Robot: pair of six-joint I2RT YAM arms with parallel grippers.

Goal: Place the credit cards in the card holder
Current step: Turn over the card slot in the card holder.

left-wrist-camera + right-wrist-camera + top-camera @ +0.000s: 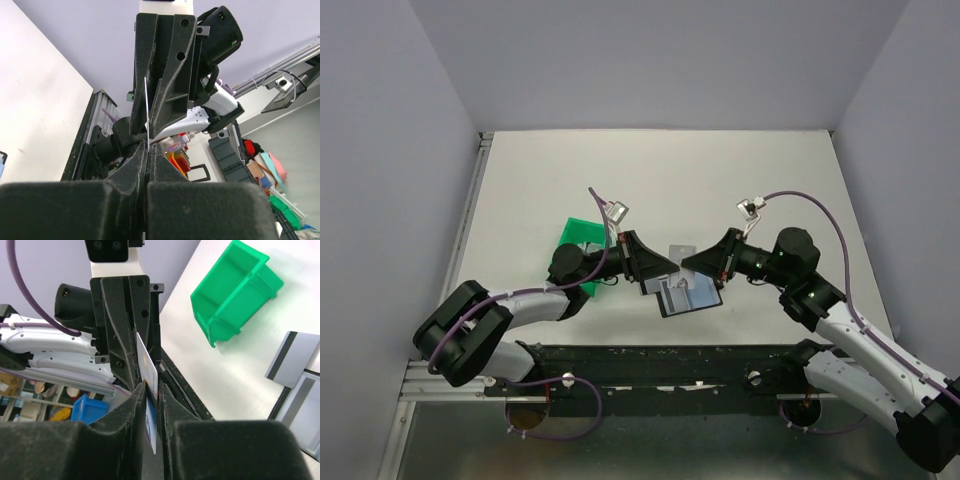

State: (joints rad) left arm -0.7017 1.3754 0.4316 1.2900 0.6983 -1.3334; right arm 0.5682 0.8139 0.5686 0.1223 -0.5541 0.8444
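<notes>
Grip on thin pale rectangular credit card (680, 251) from both sides, frame centre.
Top view: it hangs above the open black folding card holder (692, 298) on the white counter (720, 180). Left wrist view: left end effector (146, 146) clamps its edge. Right wrist view: right end effector (153, 386) narrowly parted around it.

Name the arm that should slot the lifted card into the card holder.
Right. The left fingers are clamped shut on the card, while the right fingers are closing on it to take it over; the open card holder lies just beneath.
</notes>
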